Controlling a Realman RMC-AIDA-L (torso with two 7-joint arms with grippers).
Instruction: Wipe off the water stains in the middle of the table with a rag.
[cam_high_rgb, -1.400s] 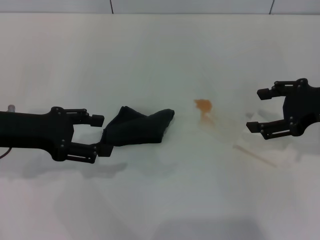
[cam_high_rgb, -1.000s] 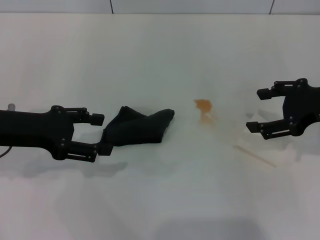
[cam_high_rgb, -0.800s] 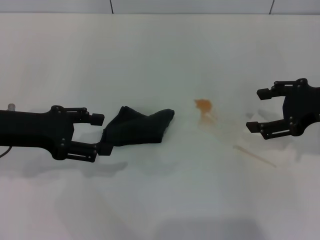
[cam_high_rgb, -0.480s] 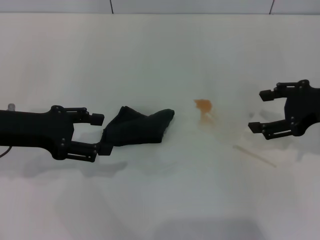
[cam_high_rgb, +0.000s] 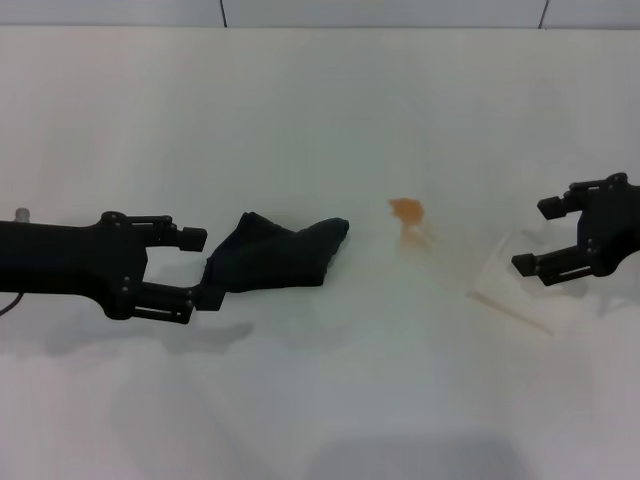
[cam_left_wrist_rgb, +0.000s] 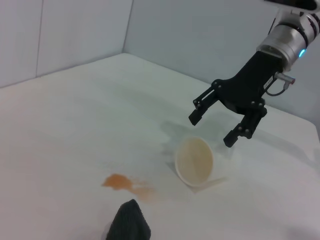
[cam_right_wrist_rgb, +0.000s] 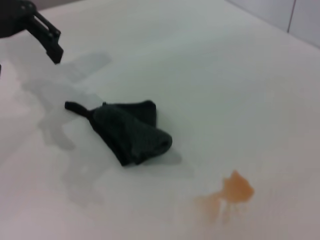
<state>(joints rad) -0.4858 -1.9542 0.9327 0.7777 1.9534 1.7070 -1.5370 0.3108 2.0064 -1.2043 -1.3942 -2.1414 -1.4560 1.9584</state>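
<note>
The rag (cam_high_rgb: 275, 255), a dark crumpled cloth, lies on the white table (cam_high_rgb: 320, 120) left of centre; it also shows in the right wrist view (cam_right_wrist_rgb: 130, 132), and its tip in the left wrist view (cam_left_wrist_rgb: 131, 222). The water stains (cam_high_rgb: 406, 210), a small orange-brown blot with a pale trickle, sit right of the rag, apart from it (cam_right_wrist_rgb: 235, 190) (cam_left_wrist_rgb: 120, 181). My left gripper (cam_high_rgb: 200, 268) is open at the rag's left end, its lower fingertip above the cloth's corner. My right gripper (cam_high_rgb: 532, 237) is open and empty at the right, also seen in the left wrist view (cam_left_wrist_rgb: 210, 131).
A white cup (cam_left_wrist_rgb: 195, 161) lies on its side between the stain and my right gripper, faint in the head view (cam_high_rgb: 500, 265). A thin pale stick-like line (cam_high_rgb: 510, 308) lies just in front of it. A wall seam runs along the table's far edge.
My right gripper has drawn back to the right, away from the cup. The left gripper, rag and stain have not moved.
</note>
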